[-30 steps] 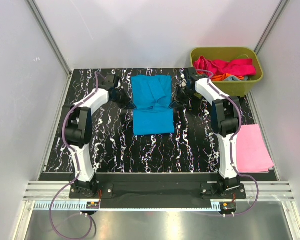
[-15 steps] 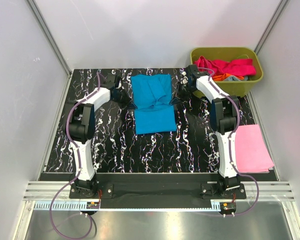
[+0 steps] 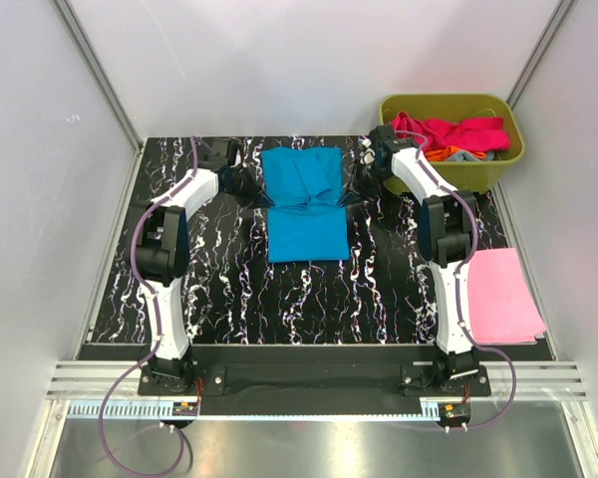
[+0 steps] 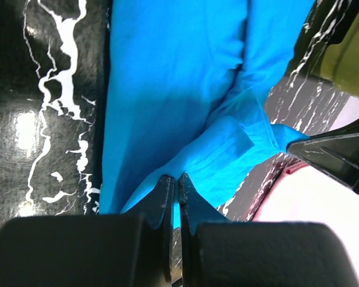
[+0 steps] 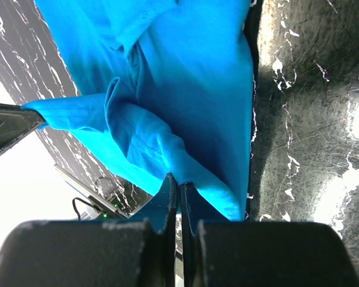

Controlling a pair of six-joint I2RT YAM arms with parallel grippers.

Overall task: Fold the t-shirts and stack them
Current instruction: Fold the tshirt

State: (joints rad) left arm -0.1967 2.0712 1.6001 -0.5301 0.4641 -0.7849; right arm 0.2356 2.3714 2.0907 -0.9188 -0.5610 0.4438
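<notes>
black marbled table point(image 3: 209, 289), wrinkled cyan t-shirt point(image 3: 304, 204) partly folded, left gripper point(image 4: 176, 179) and right gripper point(image 5: 178, 179) clamped on its side edges

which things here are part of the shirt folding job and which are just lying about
Job: cyan-blue t-shirt, pinched at its sides by the left gripper and right gripper; folded pink t-shirt; heap of shirts waiting.
Just there: olive-green tub holding that heap; black marbled table.

1. Olive-green tub point(image 3: 483, 177): far-right corner, upright, open top.
2. Tabletop point(image 3: 229, 289): black w/ white marbling.
3. Walls point(image 3: 279, 70): plain white, left, right & back.
4. Alu rail point(image 3: 90, 378): along near edge.
</notes>
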